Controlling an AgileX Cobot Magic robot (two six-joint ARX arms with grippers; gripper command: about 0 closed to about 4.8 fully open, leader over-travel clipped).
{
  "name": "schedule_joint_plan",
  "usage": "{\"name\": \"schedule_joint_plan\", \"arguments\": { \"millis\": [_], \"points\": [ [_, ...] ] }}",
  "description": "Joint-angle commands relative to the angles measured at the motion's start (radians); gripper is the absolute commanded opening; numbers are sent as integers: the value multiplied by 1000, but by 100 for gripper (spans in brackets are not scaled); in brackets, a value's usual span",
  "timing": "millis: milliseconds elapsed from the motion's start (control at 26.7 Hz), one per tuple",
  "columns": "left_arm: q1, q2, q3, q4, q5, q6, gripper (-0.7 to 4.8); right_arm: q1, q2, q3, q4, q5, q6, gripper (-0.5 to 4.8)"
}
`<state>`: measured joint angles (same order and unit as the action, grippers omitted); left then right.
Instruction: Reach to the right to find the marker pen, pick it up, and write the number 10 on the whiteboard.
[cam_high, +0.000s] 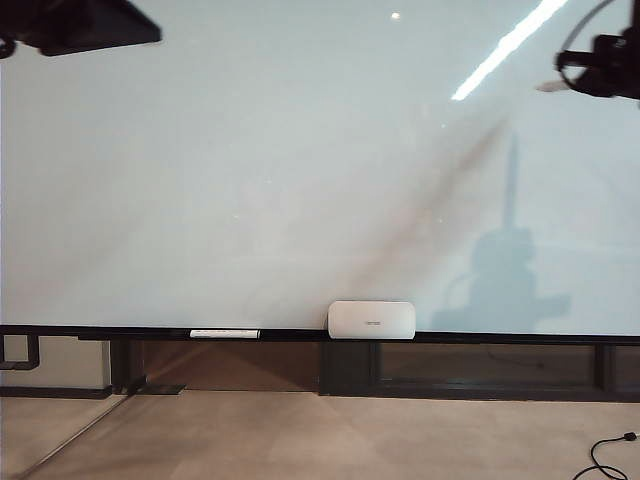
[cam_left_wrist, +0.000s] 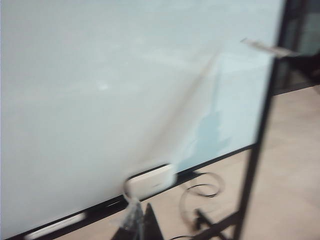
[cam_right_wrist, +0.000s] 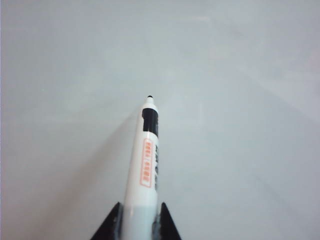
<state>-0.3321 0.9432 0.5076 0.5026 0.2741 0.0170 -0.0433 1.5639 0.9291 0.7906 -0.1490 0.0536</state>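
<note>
Right wrist view: right hand (cam_right_wrist: 136, 227) grips the marker pen (cam_right_wrist: 145, 165), tip ahead toward the whiteboard (cam_right_wrist: 240, 100); left hand (cam_left_wrist: 140, 225) state indeterminate.

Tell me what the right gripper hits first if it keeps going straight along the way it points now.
Probably the whiteboard: the right gripper, shut on the marker pen, aims the pen's tip at bare board. The remaining gap is unclear.
</note>
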Motion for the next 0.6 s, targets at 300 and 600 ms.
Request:
{"name": "schedule_joint_plan", "arguments": {
  "millis": [300,600],
  "points": [
    [1,-33,43,-126,-166,50,-6,157,47,171,-55,20,-2,-1],
    [0,-33,92,-141,-182,89,-6,238,105,282,-91,21,-1,-1]
  ]
}}
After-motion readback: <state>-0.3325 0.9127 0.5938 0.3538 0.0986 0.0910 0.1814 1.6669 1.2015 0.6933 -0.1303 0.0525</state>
